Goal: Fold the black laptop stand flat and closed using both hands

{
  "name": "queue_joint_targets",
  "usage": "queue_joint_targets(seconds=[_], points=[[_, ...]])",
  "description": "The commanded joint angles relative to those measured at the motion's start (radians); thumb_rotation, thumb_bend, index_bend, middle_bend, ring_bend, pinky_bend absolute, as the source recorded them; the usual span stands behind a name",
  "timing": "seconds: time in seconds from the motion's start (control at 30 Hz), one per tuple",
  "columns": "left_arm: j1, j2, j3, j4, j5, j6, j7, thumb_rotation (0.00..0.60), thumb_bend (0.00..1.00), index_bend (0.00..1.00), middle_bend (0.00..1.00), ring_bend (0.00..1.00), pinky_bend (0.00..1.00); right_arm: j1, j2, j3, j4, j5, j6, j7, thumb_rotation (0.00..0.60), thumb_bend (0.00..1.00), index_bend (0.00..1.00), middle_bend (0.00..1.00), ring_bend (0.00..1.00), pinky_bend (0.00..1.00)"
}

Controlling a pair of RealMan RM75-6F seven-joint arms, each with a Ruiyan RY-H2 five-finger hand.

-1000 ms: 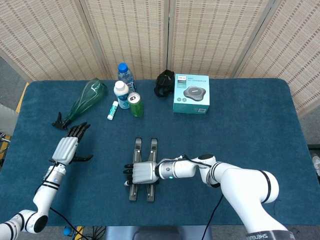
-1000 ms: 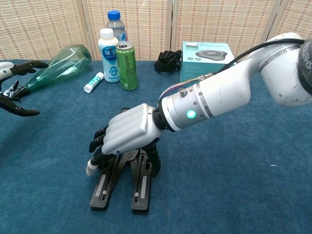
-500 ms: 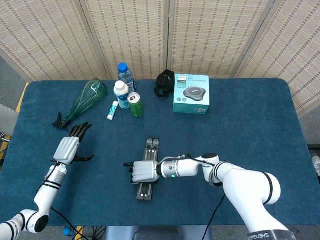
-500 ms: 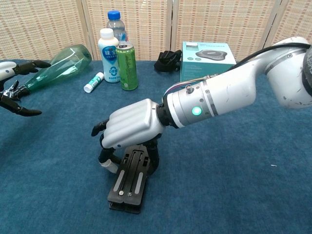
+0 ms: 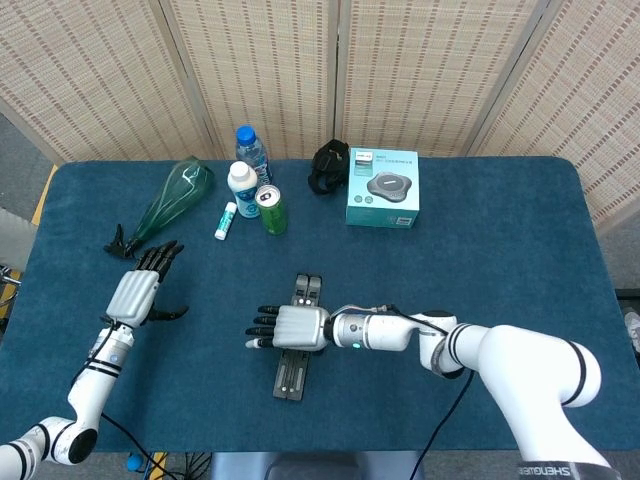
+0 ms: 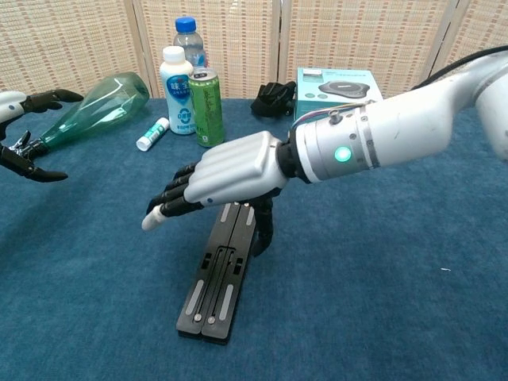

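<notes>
Blue carpeted tabletop [image 5: 520, 230], woven reed screens [image 5: 260, 70] behind. Flat-folded black metal laptop stand [image 6: 218, 278] lies lower centre. Right hand [image 6: 226, 178] hovers above it, fingers spread, holding nothing. Left hand [image 5: 140, 290], lower left, likewise released.

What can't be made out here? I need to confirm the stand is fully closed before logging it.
- Laptop stand: its middle is covered by the right hand in the head view, its upper end in the chest view.
- Whether that hand touches the stand: its fingers are spread above it, contact unclear.
- Left hand: cut off by the left edge in the chest view.
</notes>
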Motion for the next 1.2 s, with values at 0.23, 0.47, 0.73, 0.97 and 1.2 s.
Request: queue_joint_targets(seconds=[0.23, 0.47, 0.73, 0.97, 1.2], points=[[0.014, 0.053, -0.015, -0.046, -0.012, 0.038, 0.062, 0.6, 0.15, 0.0, 0.01, 0.0, 0.0, -0.25, 0.25, 0.088, -0.288, 0.299, 0.088, -0.321, 0.6, 0.0, 0.0, 0.0, 0.0, 0.0], [0.052, 0.095, -0.015, -0.094, -0.041, 0.081, 0.112, 0.6, 0.15, 0.0, 0.01, 0.0, 0.0, -0.461, 0.406, 0.102, -0.466, 0.502, 0.25, -0.495, 0.6, 0.03, 0.0, 0.04, 0.0, 0.0], [0.119, 0.142, 0.01, -0.178, -0.039, 0.168, 0.189, 0.6, 0.15, 0.0, 0.01, 0.0, 0.0, -0.658, 0.52, 0.083, -0.584, 0.569, 0.423, -0.583, 0.6, 0.03, 0.0, 0.04, 0.0, 0.0], [0.183, 0.169, 0.035, -0.236, -0.014, 0.268, 0.262, 0.6, 0.15, 0.0, 0.01, 0.0, 0.0, -0.832, 0.549, 0.064, -0.625, 0.581, 0.589, -0.647, 0.6, 0.03, 0.0, 0.06, 0.0, 0.0], [0.243, 0.186, 0.06, -0.297, -0.006, 0.342, 0.346, 0.6, 0.15, 0.01, 0.01, 0.0, 0.0, -0.972, 0.533, 0.059, -0.647, 0.556, 0.713, -0.691, 0.6, 0.03, 0.0, 0.07, 0.0, 0.0]])
